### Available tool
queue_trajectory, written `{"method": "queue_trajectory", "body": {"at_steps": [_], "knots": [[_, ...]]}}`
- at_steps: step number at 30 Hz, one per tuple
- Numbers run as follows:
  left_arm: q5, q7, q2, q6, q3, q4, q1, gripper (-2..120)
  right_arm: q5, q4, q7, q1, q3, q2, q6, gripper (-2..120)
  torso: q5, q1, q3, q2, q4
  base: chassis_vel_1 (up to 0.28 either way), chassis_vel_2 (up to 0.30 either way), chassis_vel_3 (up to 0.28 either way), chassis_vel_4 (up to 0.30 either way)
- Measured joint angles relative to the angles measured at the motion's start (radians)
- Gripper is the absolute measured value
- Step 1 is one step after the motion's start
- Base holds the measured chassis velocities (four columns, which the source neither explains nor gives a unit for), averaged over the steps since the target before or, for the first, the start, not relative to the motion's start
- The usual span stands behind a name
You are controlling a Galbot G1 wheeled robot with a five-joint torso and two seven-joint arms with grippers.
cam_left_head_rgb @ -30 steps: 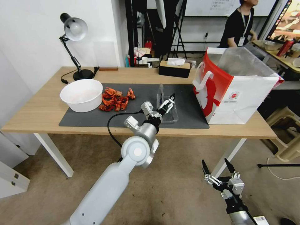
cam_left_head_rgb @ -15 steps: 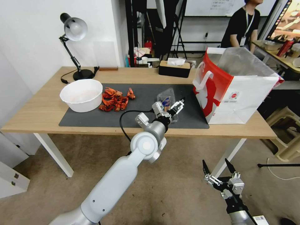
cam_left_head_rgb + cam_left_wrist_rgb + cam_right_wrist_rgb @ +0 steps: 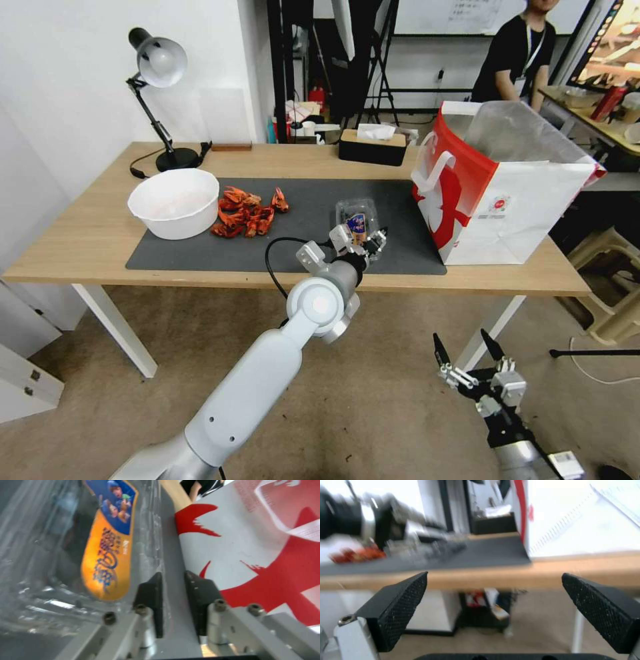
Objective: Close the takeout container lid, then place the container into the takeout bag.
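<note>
Left claw nearly together beside the lidded takeout container; right claw apart

Red-and-white takeout bag with silvery lining; clear takeout container, its lid label orange and blue; dark grey mat; pale wood surface.

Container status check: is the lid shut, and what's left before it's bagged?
The lid looks folded down over the container, label up, on the mat; I can't tell if it has latched. The left gripper sits at the container's near edge, fingers nearly together, not clearly gripping it. The right gripper is open just off the table's near edge. Left: lift the container into the bag, which stands open beside it.
</note>
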Motion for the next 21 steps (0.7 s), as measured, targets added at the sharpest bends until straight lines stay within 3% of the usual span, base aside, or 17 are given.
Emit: {"method": "queue_trajectory", "body": {"at_steps": [1, 4, 6, 8, 9, 11, 12, 15, 21], "knots": [[0.000, 0.000, 0.000, 0.000, 0.000, 0.000, 0.000, 14, 0.000, 0.000, 0.000, 0.000, 0.000, 0.000, 0.000, 100, 0.0000, 0.000, 0.000, 0.000, 0.0000, 0.000, 0.000, 0.000, 0.000], [-0.004, -0.010, 0.006, -0.001, -0.012, 0.000, 0.000, 0, 0.191, 0.077, -0.087, 0.037, 0.067, -0.029, -0.141, 100, 0.0000, 0.000, 0.000, 0.000, 0.0000, 0.000, 0.000, 0.000, 0.000], [-0.004, -0.011, 0.008, -0.001, -0.013, 0.000, 0.000, 0, 0.232, 0.088, -0.092, 0.048, 0.076, -0.035, -0.167, 100, -0.0001, 0.000, 0.000, 0.000, 0.0000, 0.000, 0.000, 0.000, 0.000], [-0.005, -0.013, 0.015, -0.001, -0.013, -0.002, 0.001, 0, 0.407, 0.119, -0.078, 0.117, 0.102, -0.061, -0.275, 100, 0.0000, 0.000, 0.000, 0.000, -0.0001, 0.000, 0.000, 0.000, 0.000], [-0.005, -0.013, 0.015, -0.001, -0.013, -0.002, 0.001, 0, 0.407, 0.119, -0.078, 0.117, 0.102, -0.061, -0.275, 100, 0.0000, 0.000, 0.000, 0.000, -0.0001, 0.000, 0.000, 0.000, 0.000], [-0.008, -0.013, 0.018, -0.001, -0.013, -0.004, 0.007, 0, 0.581, 0.149, 0.000, 0.217, 0.110, -0.097, -0.383, 100, 0.0001, 0.000, 0.000, 0.000, 0.0003, 0.000, 0.000, 0.000, 0.000], [-0.008, -0.013, 0.018, -0.001, -0.013, -0.004, 0.007, 0, 0.581, 0.149, 0.000, 0.217, 0.110, -0.097, -0.383, 100, 0.0001, 0.000, 0.000, 0.000, 0.0003, 0.000, 0.000, 0.000, 0.000], [-0.008, -0.009, 0.016, -0.006, -0.014, -0.003, 0.009, 0, 0.787, 0.167, 0.165, 0.368, 0.053, -0.158, -0.514, 100, 0.0001, 0.000, 0.000, 0.000, 0.0002, 0.000, 0.000, 0.000, 0.000], [-0.008, -0.003, 0.023, -0.014, -0.018, -0.001, 0.009, 0, 0.916, 0.123, 0.325, 0.562, -0.066, -0.194, -0.599, 100, 0.0002, 0.000, 0.000, 0.000, 0.0000, 0.000, 0.000, 0.000, 0.000]]}}
